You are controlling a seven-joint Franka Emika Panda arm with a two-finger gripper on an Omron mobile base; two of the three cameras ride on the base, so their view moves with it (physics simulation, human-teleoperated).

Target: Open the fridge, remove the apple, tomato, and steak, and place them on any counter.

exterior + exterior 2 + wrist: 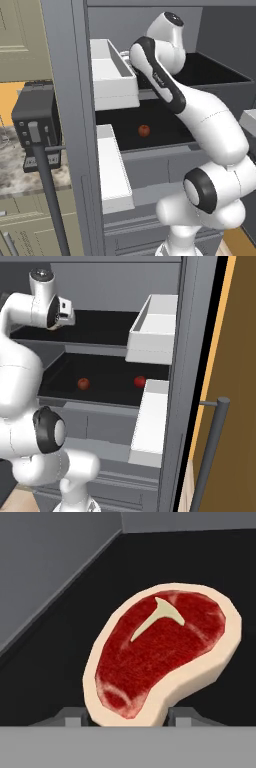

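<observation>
Grasping the steak (pixel 162 654) on the fridge (pixel 75 125) shelf, the end effector (pixel 127 716) was clamped on it; lifting out and withdrawing came next.

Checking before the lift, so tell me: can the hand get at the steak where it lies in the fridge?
Probably yes. In the hand view the steak lies right between the fingertips on the dark shelf with nothing in between; the fridge door stands open.
</observation>
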